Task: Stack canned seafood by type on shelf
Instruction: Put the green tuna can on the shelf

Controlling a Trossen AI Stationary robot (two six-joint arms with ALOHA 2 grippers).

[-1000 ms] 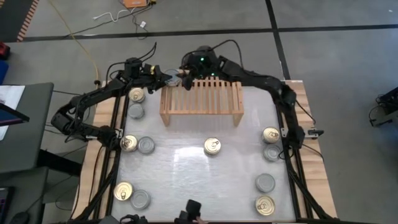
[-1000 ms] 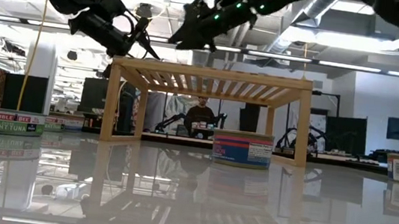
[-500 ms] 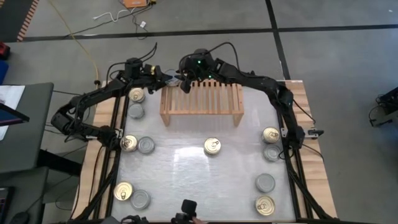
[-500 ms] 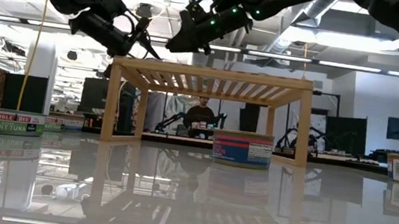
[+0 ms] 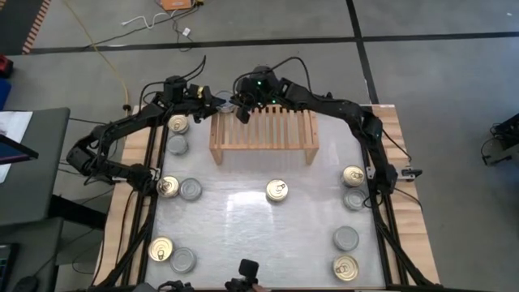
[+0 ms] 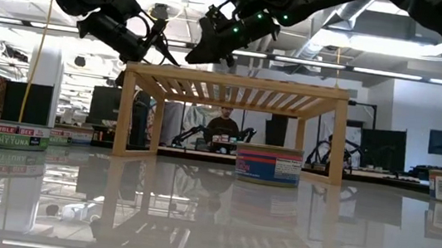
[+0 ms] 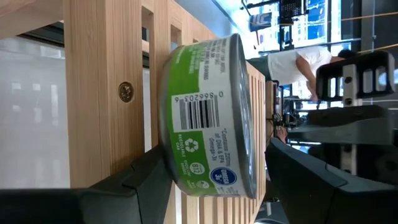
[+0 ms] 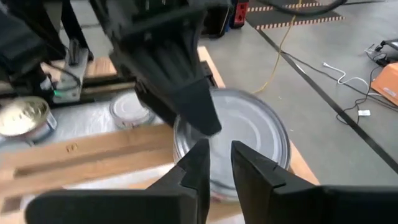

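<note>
A yellow cable point(image 5: 101, 58) is seen on the grey floor far left; an orange box point(image 5: 177, 4) lies beyond. A seated person point(image 6: 221, 129) is visible behind the tabletop point(image 5: 259, 235).
</note>
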